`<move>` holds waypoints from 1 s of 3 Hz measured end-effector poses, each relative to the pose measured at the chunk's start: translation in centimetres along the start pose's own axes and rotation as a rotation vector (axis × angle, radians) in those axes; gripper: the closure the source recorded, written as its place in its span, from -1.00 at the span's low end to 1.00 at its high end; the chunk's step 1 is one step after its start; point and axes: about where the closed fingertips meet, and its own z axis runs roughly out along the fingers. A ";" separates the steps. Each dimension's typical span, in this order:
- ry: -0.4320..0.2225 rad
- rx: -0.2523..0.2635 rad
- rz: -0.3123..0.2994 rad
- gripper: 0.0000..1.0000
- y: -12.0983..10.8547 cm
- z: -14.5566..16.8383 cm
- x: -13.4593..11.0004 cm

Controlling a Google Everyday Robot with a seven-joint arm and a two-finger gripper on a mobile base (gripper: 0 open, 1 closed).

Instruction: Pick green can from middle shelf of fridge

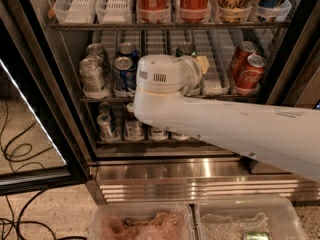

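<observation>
Fridge (175,176), display type, with black frame, steel grille at the base and wire shelves of drinks. Middle shelf (214,54): wire rack carrying white slotted lane trays that run from near to far. Green can (186,49): stands upright in a centre lane of that shelf, set back from the front edge; only its silver top and a little of its upper body show above the white arm (240,131). Gripper (200,65): inside the fridge at middle-shelf height, just right of the green can and very near it, with one pale tip showing past the rounded wrist housing; the housing hides the rest, so I cannot tell whether it is spread, closed or holding the can. The arm enters from the lower right and crosses in front of the lower shelf. Blue cans (125,70): left of the wrist, on the same shelf. Silver cans (93,74): at the left end of that shelf. Red cans (247,66): two, at the right end, well apart from the green can. Upper shelf (170,26): empty white trays on the left, red and other drinks to the right. Small bottles (106,126): on the lower shelf. Clear plastic bins (142,219): two, side by side at the near edge. Cables (15,151): on the floor at left.
</observation>
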 end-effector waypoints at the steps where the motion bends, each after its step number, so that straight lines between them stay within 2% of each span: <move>1: 0.000 0.000 0.000 0.84 0.0 0.0 0.0; 2: 0.000 0.000 0.000 1.00 0.0 0.0 0.0; 3: -0.026 0.015 -0.024 1.00 -0.3 -0.3 -0.5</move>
